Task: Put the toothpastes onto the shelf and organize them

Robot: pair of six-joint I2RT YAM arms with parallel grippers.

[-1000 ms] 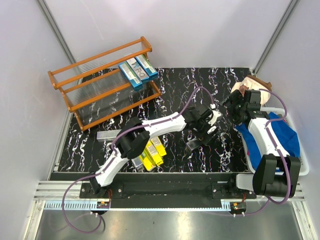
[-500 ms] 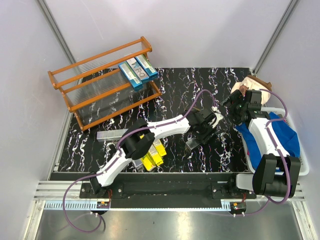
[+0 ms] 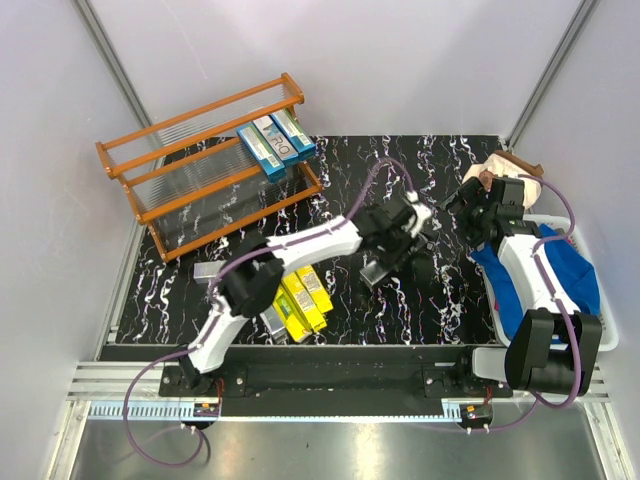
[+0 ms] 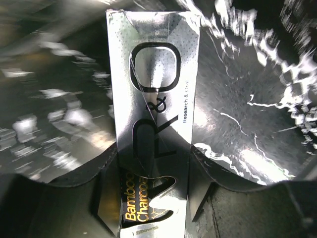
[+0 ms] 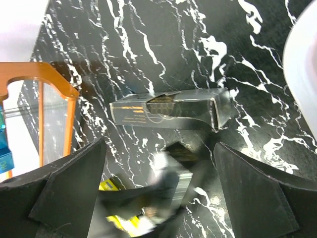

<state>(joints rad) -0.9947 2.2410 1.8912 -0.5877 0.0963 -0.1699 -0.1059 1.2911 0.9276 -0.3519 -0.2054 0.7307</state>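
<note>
— Since the left gripper (image 4: 152,196) was logged a second ago, what has altered?

— It has travelled left and away from the arm bases, toward the shelf (image 3: 200,113). Its fingers are clamped on a black-and-silver carton (image 4: 153,99), which is carried clear of the table (image 3: 450,300). Judgement: the pick is complete, the transport is in hand, and placement is outstanding.

— And the right gripper (image 5: 159,148)?

— Unmoved beside the white basket (image 3: 603,345), fingers spread wide, holding nothing.

— Shelf contents?

— Unchanged. Three shelved cartons (image 3: 275,142) lie side by side at the right end of the upper tier, two blue-teal with a paler one between. I see none elsewhere on the rack.

— Stock not yet shelved?

— The yellow cartons (image 3: 300,303) are bunched near the left arm's base. A silver-grey carton (image 3: 213,270) lies just left of them. The right wrist view shows a dark carton (image 5: 168,113) flat on the marble. The basket holds blue contents (image 3: 560,270) that I cannot identify. Judgement: most of the task remains.
</note>
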